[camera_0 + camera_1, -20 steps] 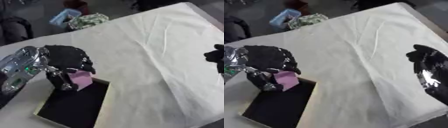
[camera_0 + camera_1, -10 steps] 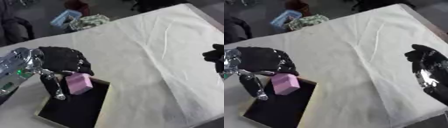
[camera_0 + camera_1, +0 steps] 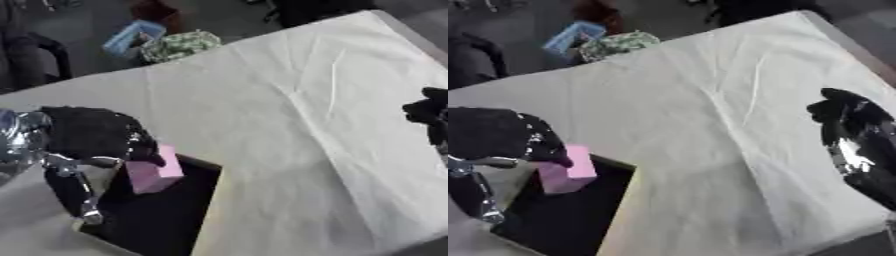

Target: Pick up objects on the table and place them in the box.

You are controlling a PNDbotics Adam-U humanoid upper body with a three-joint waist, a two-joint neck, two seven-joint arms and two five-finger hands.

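While no writing is legible, left hand (image 3: 92, 137) touches pink block (image 3: 153, 170) over box (image 3: 175, 220).

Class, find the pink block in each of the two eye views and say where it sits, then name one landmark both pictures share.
Left eye view: the pink block is lower left, at the far edge of the dark box, against the left hand.
Right eye view: the pink block is further left, lower left.
Shared landmark: the blue basket on the floor, top left.
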